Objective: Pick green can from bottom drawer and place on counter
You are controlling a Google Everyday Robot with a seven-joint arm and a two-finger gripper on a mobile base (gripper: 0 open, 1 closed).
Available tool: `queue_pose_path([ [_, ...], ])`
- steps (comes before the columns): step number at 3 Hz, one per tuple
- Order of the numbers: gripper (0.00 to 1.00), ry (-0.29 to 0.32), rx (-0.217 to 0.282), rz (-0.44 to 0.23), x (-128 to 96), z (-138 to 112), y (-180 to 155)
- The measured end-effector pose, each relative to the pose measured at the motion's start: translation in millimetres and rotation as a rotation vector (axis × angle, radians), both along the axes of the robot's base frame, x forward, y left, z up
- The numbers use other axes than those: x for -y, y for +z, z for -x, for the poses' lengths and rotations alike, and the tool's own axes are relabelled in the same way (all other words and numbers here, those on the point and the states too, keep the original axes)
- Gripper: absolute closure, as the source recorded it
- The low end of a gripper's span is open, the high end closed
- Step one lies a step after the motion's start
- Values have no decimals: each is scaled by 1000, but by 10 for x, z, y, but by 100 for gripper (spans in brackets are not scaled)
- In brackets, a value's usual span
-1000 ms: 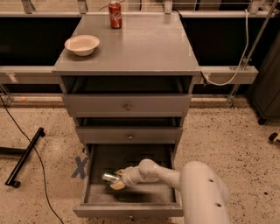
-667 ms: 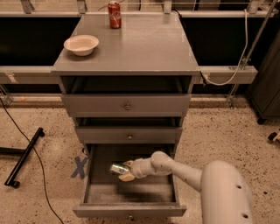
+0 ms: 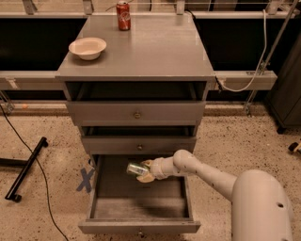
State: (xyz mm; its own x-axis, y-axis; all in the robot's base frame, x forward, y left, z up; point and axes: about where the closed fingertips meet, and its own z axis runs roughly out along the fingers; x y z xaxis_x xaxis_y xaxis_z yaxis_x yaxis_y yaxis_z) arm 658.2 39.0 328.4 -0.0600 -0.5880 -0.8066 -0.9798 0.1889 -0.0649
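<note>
A grey cabinet with three drawers is shown from above and in front. The bottom drawer stands pulled well out, and its grey floor is exposed. A pale robot arm is stretched in from the lower right. Its hand is placed over the rear part of the open drawer, just below the front of the middle drawer.

The hand is closed on the green can, which is held lying on its side with one end pointed left. The can appears to be clear of the drawer floor, though this cannot be told for certain.

The worktop is seen above, with a pale bowl at its left and a red can at its back edge.

The green can is judged to be light and stiff, but thin-walled and easily dented if squeezed hard. Its smooth metal is likely to be slippery. A hold across the middle of the round body is judged safest. It seems to be gripped nearer one end, so some swinging may be expected. It would need to be turned upright before being set down.
</note>
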Motion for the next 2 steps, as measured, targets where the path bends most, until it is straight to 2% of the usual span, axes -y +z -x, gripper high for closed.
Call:
queue_pose_path([
  [1, 100, 20, 5, -2, -13, 17, 30],
  [2, 100, 80, 79, -4, 161, 154, 472],
])
